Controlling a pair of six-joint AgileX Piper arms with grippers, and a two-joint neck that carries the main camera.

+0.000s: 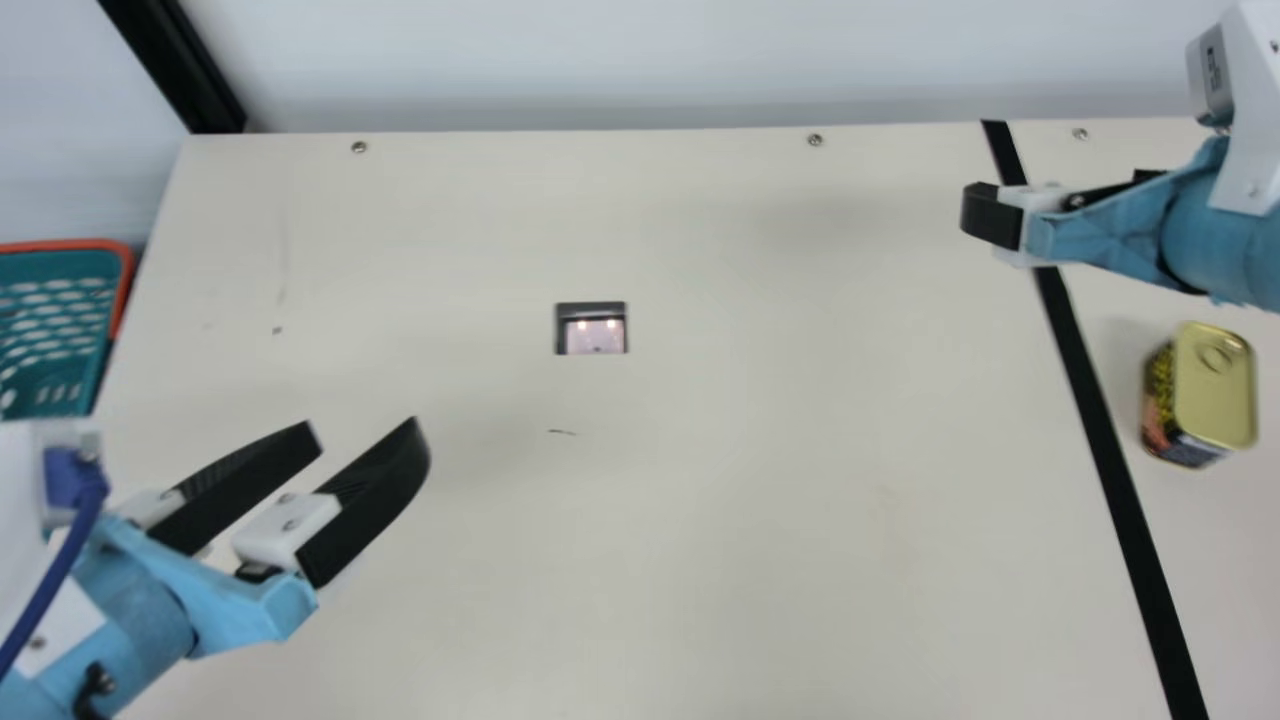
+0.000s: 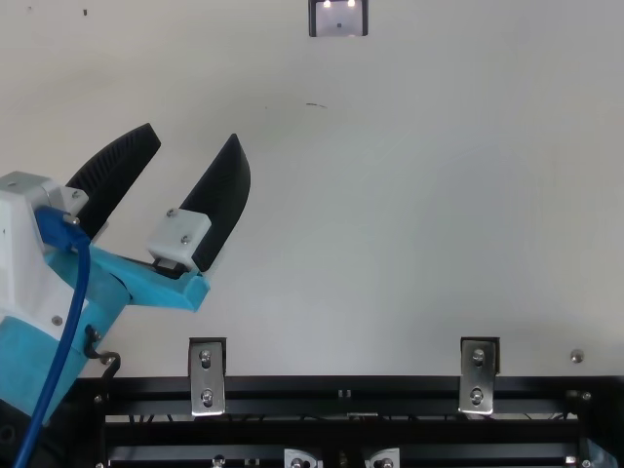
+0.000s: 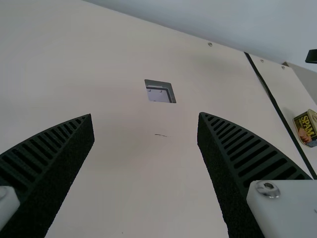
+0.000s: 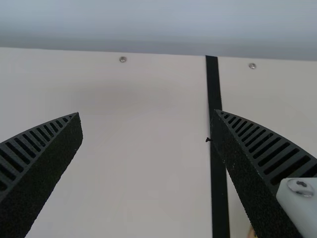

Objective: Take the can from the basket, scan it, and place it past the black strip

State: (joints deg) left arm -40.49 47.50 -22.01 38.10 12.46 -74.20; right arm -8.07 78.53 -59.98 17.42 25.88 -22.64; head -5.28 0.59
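Note:
The can [image 1: 1214, 388] stands upright on the table to the right of the black strip [image 1: 1085, 400], and the left wrist view shows the can [image 3: 307, 130] too. My left gripper [image 1: 367, 428] is over the table at the main view's lower left, open and holding nothing; its open fingers also show in the left wrist view [image 3: 146, 116]. My right gripper [image 1: 992, 218] is above the strip's far part, beyond the can; in the right wrist view the right gripper [image 4: 146, 114] is open with nothing between its fingers. The scanner window [image 1: 593, 330] lies in the table's middle. Part of the basket [image 1: 122, 262] is at the far left.
A pale wall [image 1: 620, 60] rises behind the table's far edge, with a black post [image 1: 190, 75] at its left. In the top view a black metal frame [image 2: 341, 390] with brackets runs along the near edge. Bare table [image 1: 750, 500] lies between the arms.

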